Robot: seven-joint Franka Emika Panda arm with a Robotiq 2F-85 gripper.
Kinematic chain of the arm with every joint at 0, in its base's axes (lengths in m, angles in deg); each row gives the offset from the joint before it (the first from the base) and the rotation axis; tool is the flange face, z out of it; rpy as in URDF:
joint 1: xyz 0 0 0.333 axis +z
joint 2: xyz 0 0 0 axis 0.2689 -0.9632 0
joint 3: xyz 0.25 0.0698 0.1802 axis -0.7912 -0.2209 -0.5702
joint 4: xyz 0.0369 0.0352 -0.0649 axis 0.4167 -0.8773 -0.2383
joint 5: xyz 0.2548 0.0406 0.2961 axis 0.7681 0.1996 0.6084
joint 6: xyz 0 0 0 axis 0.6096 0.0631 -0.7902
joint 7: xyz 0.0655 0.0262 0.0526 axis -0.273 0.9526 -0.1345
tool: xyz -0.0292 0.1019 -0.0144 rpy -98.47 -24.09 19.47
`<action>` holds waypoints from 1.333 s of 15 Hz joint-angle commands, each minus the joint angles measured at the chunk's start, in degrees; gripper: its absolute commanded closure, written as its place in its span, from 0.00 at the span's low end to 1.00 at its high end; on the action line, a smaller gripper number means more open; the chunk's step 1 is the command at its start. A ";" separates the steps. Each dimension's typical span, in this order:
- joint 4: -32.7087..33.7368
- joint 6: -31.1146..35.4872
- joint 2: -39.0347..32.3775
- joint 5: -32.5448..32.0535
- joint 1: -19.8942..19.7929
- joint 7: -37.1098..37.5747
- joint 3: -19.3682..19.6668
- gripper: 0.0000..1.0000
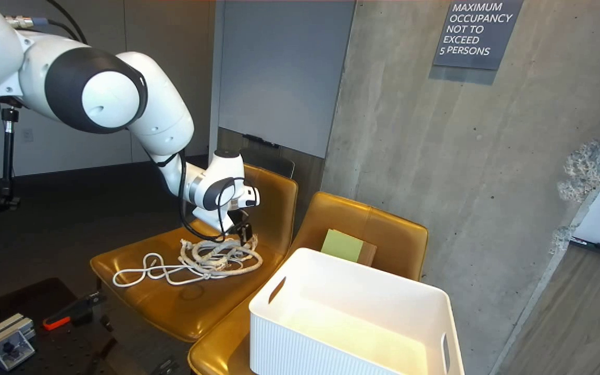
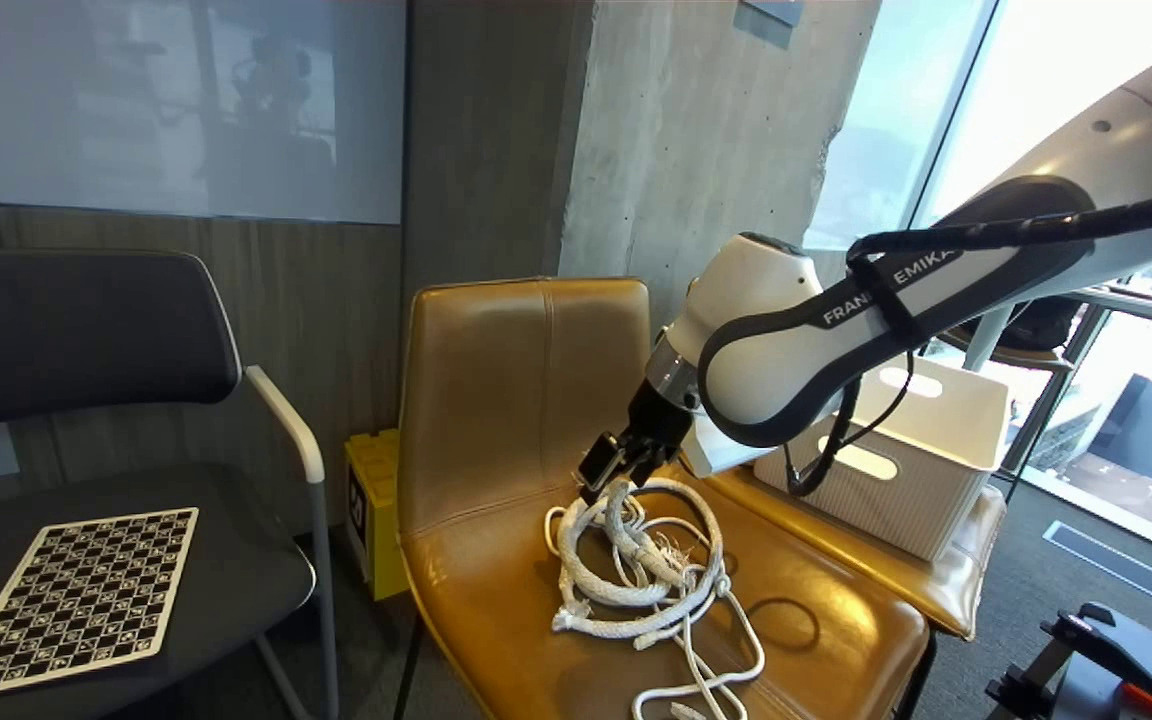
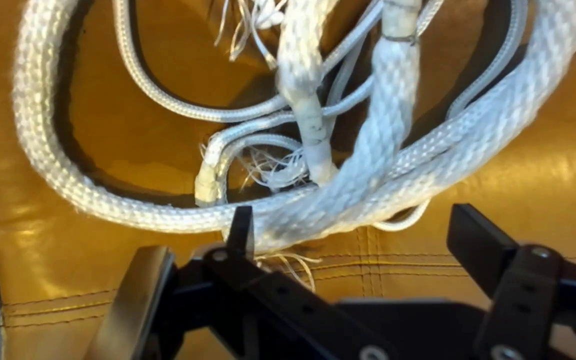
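Hand (image 3: 351, 225) spread wide, close to white rope (image 3: 388, 115) on a brown chair (image 2: 526, 400); in an exterior view, white bin (image 1: 357, 299) at the hand's four o'clock.

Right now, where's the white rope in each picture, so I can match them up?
In an exterior view: the white rope lies left of centre, below the middle.
In an exterior view: the white rope is just right of centre, running down to the bottom edge.
Wrist view: the white rope spreads across the top and middle, mostly above the gripper.
Shared landmark: the brown chair under it, in every picture.
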 commanded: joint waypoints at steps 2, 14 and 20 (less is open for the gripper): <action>7.16 -1.54 -4.25 0.54 1.55 2.08 2.89 0.42; 9.00 -3.99 -6.36 -0.78 3.95 6.07 8.80 0.68; 4.72 -2.87 -4.76 -0.92 4.55 5.51 8.51 0.99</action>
